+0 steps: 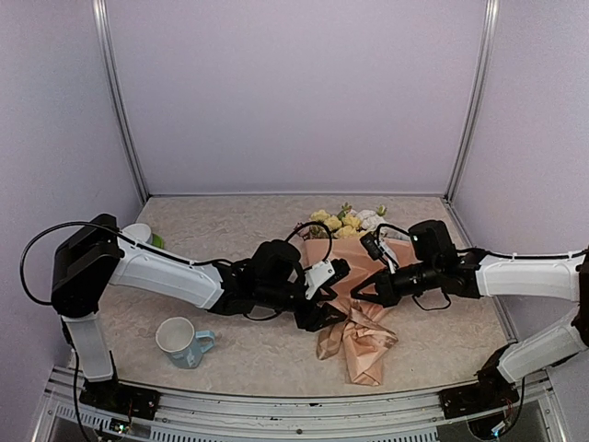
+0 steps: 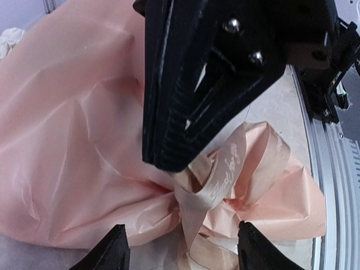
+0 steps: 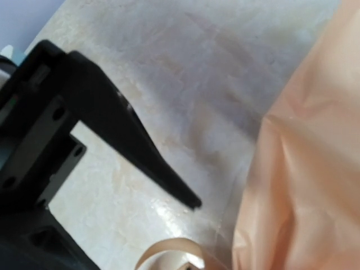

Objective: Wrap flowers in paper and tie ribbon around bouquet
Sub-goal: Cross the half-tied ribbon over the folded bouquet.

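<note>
1. Left gripper [image 2: 183, 253] has its jaws apart, straddling the ribbon [image 2: 225, 174] at lower centre.
2. Right gripper [image 2: 169, 160] is pressed together, its tip at the ribbon's loop.
3. Ribbon circles the pinched neck of the paper [image 2: 73, 140]; the flowers [image 1: 345, 219] poke out at centre of the top view.
4. Mug [image 1: 184, 341] sits lower left.

White shells are seen on the left arm [image 1: 166, 272] and right arm [image 1: 529, 274], black housings [image 1: 276, 262] at the joints, thin black cables [image 1: 55, 230] looped alongside. The right claw [image 2: 171, 149] is shown matte black, ribbed, with two silver screws [image 2: 231, 25].
</note>
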You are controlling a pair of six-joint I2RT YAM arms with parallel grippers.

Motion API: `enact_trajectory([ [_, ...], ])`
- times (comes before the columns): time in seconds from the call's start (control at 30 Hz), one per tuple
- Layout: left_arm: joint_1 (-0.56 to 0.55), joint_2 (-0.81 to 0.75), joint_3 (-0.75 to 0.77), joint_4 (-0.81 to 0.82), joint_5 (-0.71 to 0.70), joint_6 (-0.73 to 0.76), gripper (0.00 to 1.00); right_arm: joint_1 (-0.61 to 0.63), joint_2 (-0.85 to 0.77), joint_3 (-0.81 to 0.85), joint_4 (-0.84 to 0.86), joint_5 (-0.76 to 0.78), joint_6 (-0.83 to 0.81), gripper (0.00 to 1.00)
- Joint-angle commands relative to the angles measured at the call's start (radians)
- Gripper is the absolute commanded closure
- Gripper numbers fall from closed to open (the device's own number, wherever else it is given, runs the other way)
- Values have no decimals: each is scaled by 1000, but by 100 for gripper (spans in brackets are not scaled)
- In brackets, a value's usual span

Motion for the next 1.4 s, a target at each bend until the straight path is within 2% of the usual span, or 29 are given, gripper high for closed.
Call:
enact_trajectory([
  [0.0,-4,-12,8,156,33,-43,41,-8,-45,-24,19,-33,-8,100],
  [0.13,-2,23,49,151,58,-46,60,-8,-56,-33,18,-34,-5,100],
  [0.27,-5,50,77,150,91,-45,66,-7,-54,-41,32,-39,1,100],
  [0.43,-3,85,111,113,38,-29,87,-7,-56,-39,37,-46,5,100],
  [0.53,-1,87,106,101,52,-22,84,-7,-65,-43,34,-41,6,100],
  [0.67,2,90,101,91,70,-20,65,-7,-70,-43,30,-39,8,100],
  [0.77,2,111,113,89,99,-26,59,-8,-67,-40,29,-39,8,100],
  [0.8,2,116,117,88,101,-27,59,-7,-66,-39,28,-38,7,100],
  [0.87,3,121,116,99,98,-34,66,-7,-64,-36,29,-41,8,100],
  [1.07,10,117,116,123,111,-35,100,-7,-61,-37,26,-42,6,100],
  [1.23,19,99,105,153,150,-65,100,-7,-58,-43,25,-44,2,100],
  [1.33,19,95,101,177,152,-77,80,-7,-47,-47,36,-63,7,100],
  [1.37,19,99,104,178,146,-79,78,-7,-43,-47,39,-68,9,100],
])
